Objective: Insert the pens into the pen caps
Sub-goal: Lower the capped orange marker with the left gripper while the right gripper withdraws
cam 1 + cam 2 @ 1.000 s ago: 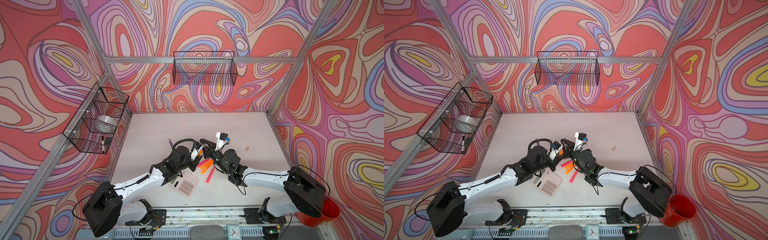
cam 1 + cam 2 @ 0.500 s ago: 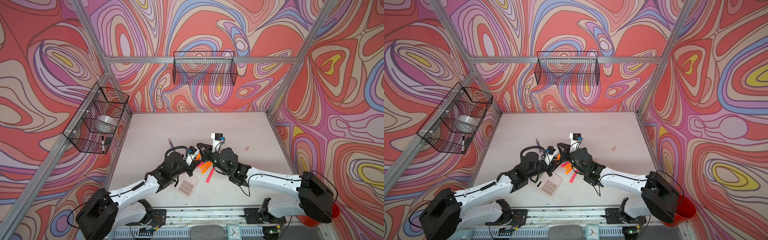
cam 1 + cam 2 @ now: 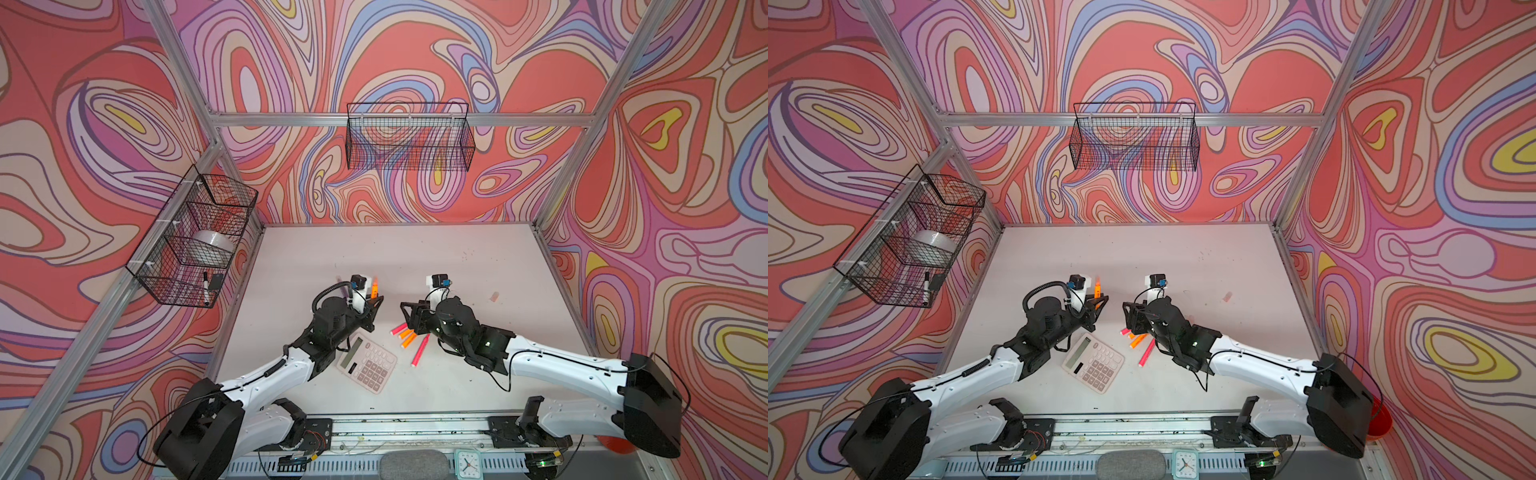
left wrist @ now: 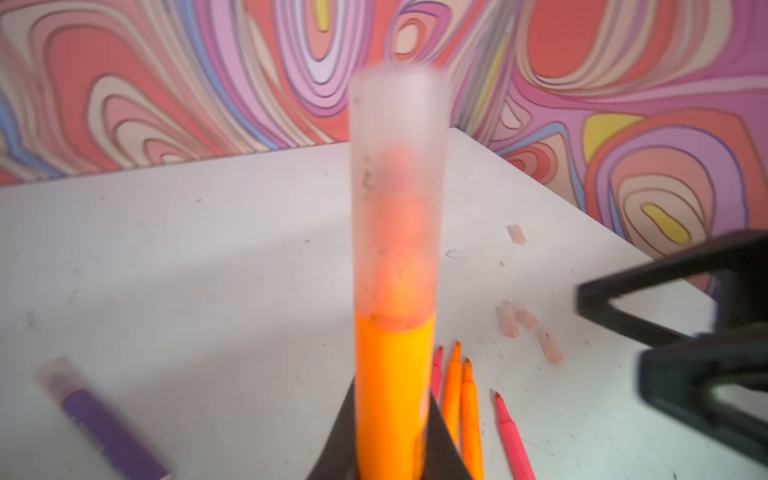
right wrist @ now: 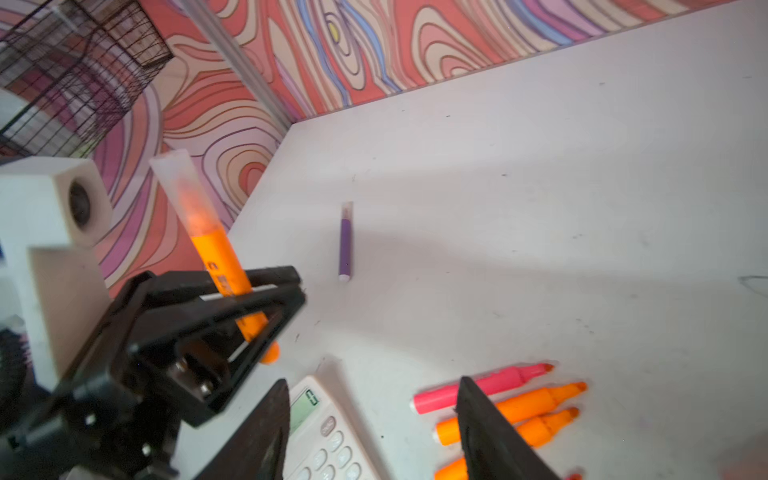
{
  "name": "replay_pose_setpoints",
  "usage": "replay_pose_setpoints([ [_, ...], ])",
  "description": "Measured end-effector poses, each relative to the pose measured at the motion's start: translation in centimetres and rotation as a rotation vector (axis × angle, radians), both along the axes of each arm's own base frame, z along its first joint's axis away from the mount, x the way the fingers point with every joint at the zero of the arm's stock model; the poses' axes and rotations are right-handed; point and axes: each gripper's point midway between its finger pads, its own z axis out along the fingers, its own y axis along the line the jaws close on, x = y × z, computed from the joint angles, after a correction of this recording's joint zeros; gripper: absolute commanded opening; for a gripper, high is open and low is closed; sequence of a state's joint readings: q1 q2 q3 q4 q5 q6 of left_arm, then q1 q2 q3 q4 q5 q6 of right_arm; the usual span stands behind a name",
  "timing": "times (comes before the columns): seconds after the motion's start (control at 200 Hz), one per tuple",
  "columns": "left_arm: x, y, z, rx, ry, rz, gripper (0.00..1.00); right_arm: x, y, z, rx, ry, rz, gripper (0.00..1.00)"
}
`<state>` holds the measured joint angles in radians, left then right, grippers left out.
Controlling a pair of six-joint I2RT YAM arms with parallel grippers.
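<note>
In both top views a wire basket [image 3: 195,237] hangs on the wall at 9 o'clock of the table [image 3: 415,257]. Its middle compartment holds a pale roll of tape [image 3: 212,245], and the compartment nearest the robot holds a black-and-white marker [image 3: 205,286] beside a small black item [image 3: 216,281]. A second wire basket [image 3: 409,137] hangs at 12 o'clock. A red bucket [image 3: 1382,419] stands off the table at 4 o'clock, its contents hidden. Near the table's middle the left gripper [image 3: 376,297] is clenched on an orange pen [image 4: 392,395] held upright, with a pen cap [image 4: 397,187] seated over its tip. The right gripper [image 5: 374,436] faces it from 3 o'clock, just apart, with its jaws spread and nothing between them. Four uncapped pens [image 3: 408,340], two pink and two orange, lie at 5 o'clock of the middle. A calculator [image 3: 368,361] lies at 7 o'clock and a lone cap [image 3: 494,296] at 3 o'clock. The right wrist view shows the whole purple pen [image 5: 345,249] lying capped on the table, whereas the top views mostly hide it behind the left arm. The left wrist view shows three loose caps [image 4: 510,322] near the uncapped tips, which the right arm covers from above.
</note>
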<state>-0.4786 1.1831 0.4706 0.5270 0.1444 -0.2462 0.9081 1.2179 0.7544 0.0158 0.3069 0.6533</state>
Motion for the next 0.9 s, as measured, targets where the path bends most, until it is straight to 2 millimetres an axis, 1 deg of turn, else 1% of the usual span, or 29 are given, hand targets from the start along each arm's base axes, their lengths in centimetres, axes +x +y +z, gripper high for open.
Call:
replay_pose_setpoints([
  [0.05,1.9,2.7,-0.6,-0.016,0.061,0.108,0.00,0.4,-1.8,0.1,-0.003,0.007,-0.049,0.67],
  [0.145,4.4,7.0,-1.9,-0.056,0.165,0.289,0.00,0.7,-5.2,0.2,-0.026,0.013,-0.141,0.69],
  [0.205,5.0,9.1,-3.3,-0.078,0.231,0.380,0.00,0.6,-7.0,0.2,-0.046,0.010,-0.203,0.72],
  [0.27,5.1,10.6,-5.4,-0.085,0.307,0.450,0.00,0.4,-8.9,-0.1,-0.067,0.006,-0.272,0.73],
  [0.32,5.0,11.2,-7.1,-0.080,0.364,0.483,0.00,0.3,-10.2,-0.7,-0.083,0.010,-0.317,0.73],
  [0.406,4.7,11.7,-10.1,-0.062,0.463,0.524,0.00,0.2,-12.4,-2.5,-0.124,0.032,-0.394,0.73],
  [0.466,4.6,11.9,-11.5,-0.052,0.518,0.550,0.00,0.2,-13.6,-3.7,-0.157,0.054,-0.434,0.74],
  [0.506,4.7,12.2,-12.4,-0.047,0.555,0.573,0.00,0.2,-14.2,-4.2,-0.172,0.065,-0.454,0.73],
  [0.576,5.1,12.7,-13.3,-0.045,0.609,0.625,0.00,0.4,-14.7,-4.2,-0.176,0.065,-0.473,0.73],
  [0.721,6.6,13.2,-14.4,-0.056,0.687,0.712,0.00,0.5,-14.7,-4.2,-0.172,0.062,-0.481,0.73],
  [0.806,6.8,13.4,-15.3,-0.056,0.725,0.742,0.00,0.6,-14.7,-4.4,-0.178,0.067,-0.482,0.73],
  [0.901,7.0,13.5,-15.3,-0.065,0.737,0.762,0.00,0.6,-14.7,-4.7,-0.186,0.073,-0.482,0.73],
])
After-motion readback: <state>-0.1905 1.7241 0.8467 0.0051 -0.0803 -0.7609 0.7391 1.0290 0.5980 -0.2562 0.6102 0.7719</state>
